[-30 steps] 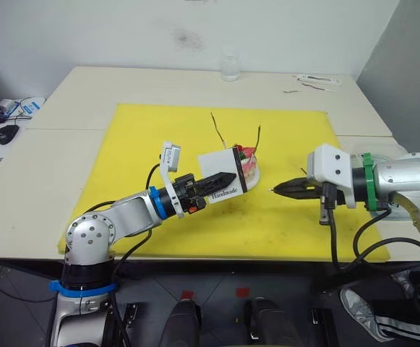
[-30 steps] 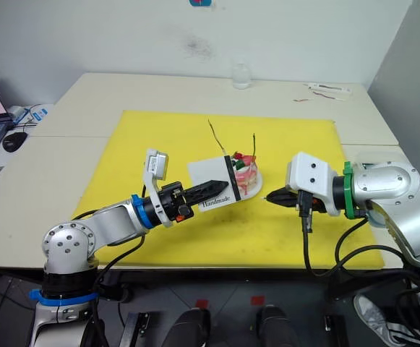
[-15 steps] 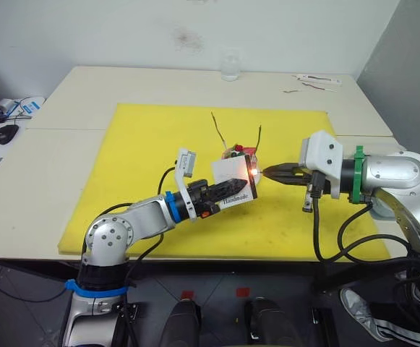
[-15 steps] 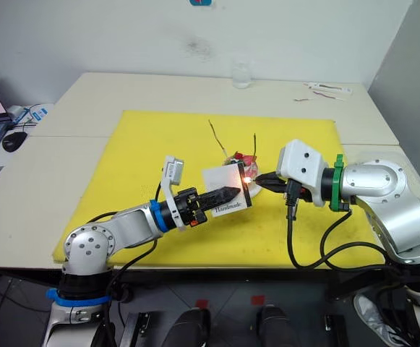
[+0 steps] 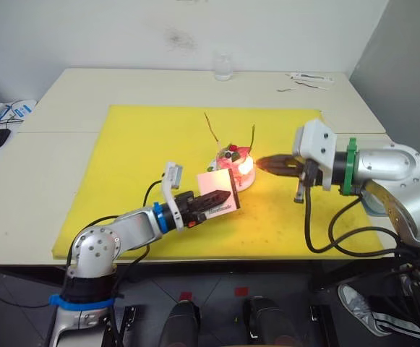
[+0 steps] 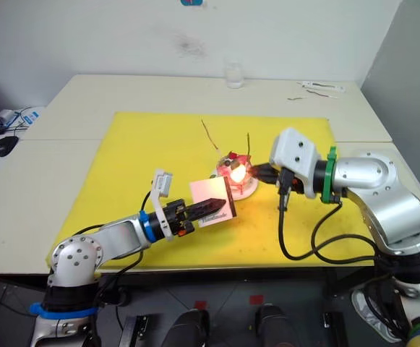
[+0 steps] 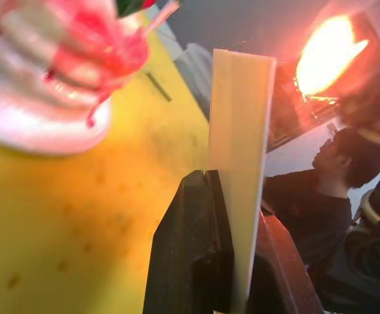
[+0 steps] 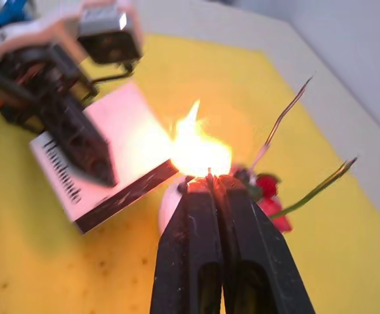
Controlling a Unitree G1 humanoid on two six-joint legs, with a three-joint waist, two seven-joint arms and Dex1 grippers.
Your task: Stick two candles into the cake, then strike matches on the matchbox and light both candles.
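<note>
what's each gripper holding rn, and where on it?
Left gripper: matchbox, pinched across its flat faces. Right gripper: burning match, gripped at its tail end, flame just past the fingertips.

L arm: reaches forward low over tabletop point(image 5: 65, 155), forearm angled up toward centre | left gripper point(image 5: 223, 197): fingers clamped flat on matchbox point(image 5: 215, 200), held tilted on edge | R arm: elbow bent, forearm pointing inward to its left | right gripper point(image 5: 262, 163): fingers point(image 8: 203, 216) pressed together, burning match point(image 8: 209, 174) at tips
</note>
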